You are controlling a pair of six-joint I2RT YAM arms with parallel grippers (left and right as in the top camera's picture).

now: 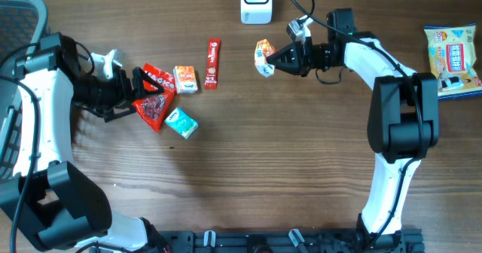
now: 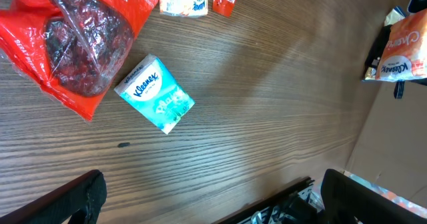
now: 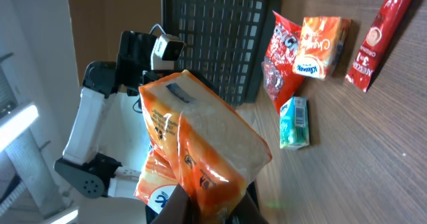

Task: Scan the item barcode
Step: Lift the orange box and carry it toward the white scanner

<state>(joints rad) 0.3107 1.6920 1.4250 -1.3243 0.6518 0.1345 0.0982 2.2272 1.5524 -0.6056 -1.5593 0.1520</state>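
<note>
The right pincer [image 1: 276,59] is pinching an orange tissue pack [image 1: 263,57] by one end, holding it near the white scanner [image 1: 256,2] at the desk's [image 1: 286,155] far edge. The left pincer [image 1: 141,93] is hovering spread wide, gripping nothing, by the red bag [image 1: 156,106] and a tissue pack [image 1: 181,123].

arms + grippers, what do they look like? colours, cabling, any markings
The left arm and right arm match: white rounded link shells with black joint housings. The left gripper and right gripper are black. A small white module sits at the right wrist, and a black cable loops off it. No legible markings.
</note>
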